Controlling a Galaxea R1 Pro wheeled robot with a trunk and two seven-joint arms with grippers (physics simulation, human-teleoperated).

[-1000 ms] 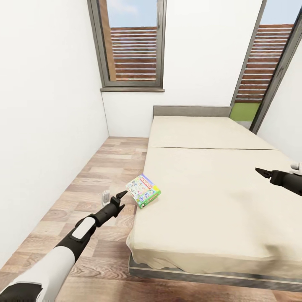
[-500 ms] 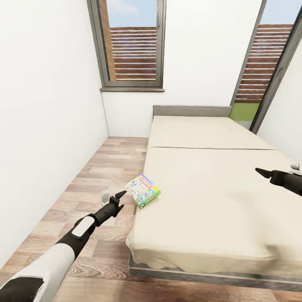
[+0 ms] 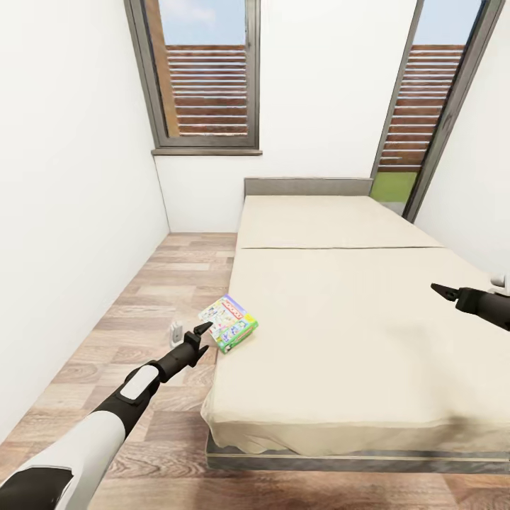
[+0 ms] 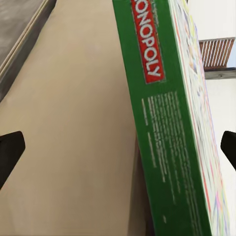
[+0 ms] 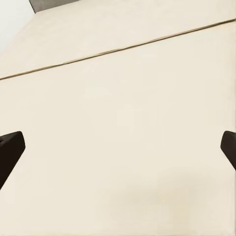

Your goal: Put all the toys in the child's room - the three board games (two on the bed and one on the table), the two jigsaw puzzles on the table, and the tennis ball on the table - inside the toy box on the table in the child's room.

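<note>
I have the left gripper (image 3: 197,333) out over the floor (image 3: 142,312) beside the bed (image 3: 354,312), and the board game (image 3: 228,323) lies just ahead of its tips, on the bed's near corner with part of the box hanging over the edge. From the left wrist camera the gripper (image 4: 118,150) is spread wide: one dark fingertip (image 4: 10,150) sits at each side of the frame, and the game (image 4: 172,113) fills the gap ahead, its green side with the red label turned toward me. I cannot tell whether a tip touches the box; in the head view the upper finger looks to end right at its edge. The small grey piece just beside the left gripper is part of my own wrist. My right gripper (image 3: 445,291) hangs over the far side of the bed, well apart from the game, pointing across the mattress. Its wrist camera shows it (image 5: 118,150) wide as well, fingertips (image 5: 10,150) at the frame's edges and plain beige bedding (image 5: 118,123) ahead, crossed by a thin seam (image 5: 118,49). Beyond the bed are a window (image 3: 205,74) and a tall glazed opening (image 3: 425,99).
</note>
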